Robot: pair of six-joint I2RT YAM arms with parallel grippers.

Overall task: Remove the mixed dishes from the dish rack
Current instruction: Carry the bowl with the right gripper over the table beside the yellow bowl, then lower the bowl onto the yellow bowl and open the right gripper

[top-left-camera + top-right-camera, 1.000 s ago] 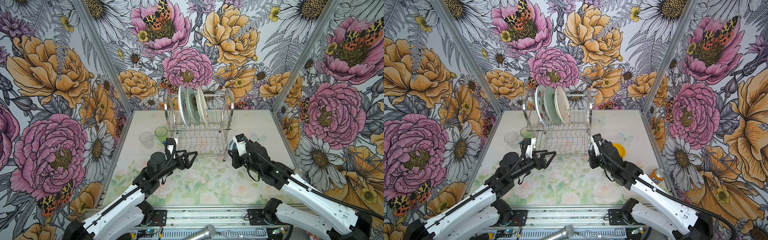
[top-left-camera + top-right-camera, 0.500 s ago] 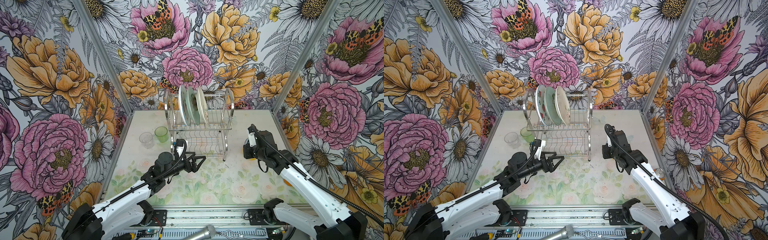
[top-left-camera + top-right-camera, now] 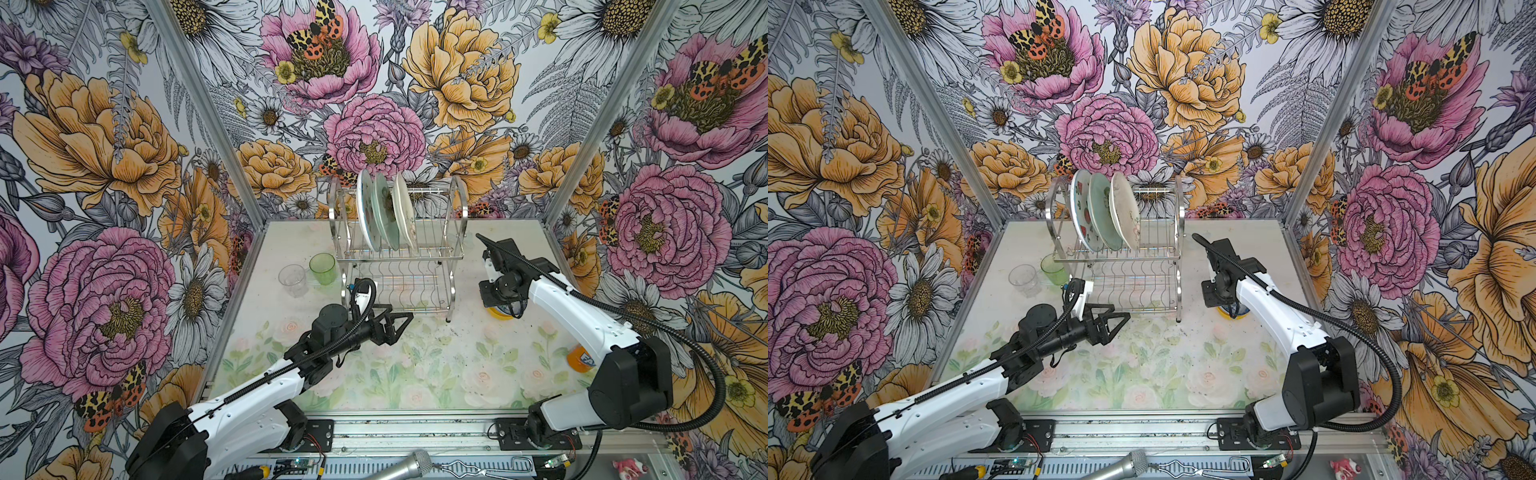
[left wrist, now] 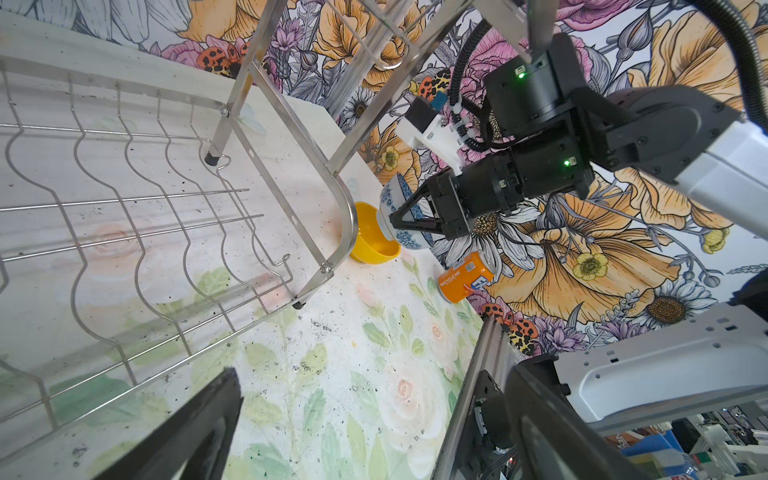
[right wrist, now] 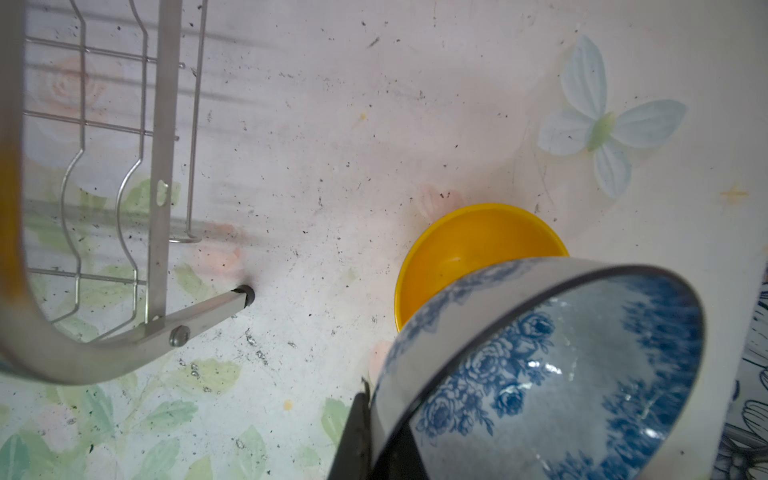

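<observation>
R gripper (image 4: 392,217) clamped on blue bowl (image 5: 561,365) rim, bowl tilted over yellow bowl (image 5: 469,245) on table (image 3: 415,365) right of rack (image 3: 415,249). L gripper (image 3: 400,312) wide apart, empty, at rack front. 3 plates (image 3: 384,212) in top tier; tumbler (image 3: 323,268), glass (image 3: 293,280) on table left

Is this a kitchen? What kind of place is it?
Likely a robot practice booth, not a real kitchen: two robot arms bolted to a metal rail, flower-printed walls boxing in one small table, and a dish rack with three plates.
</observation>
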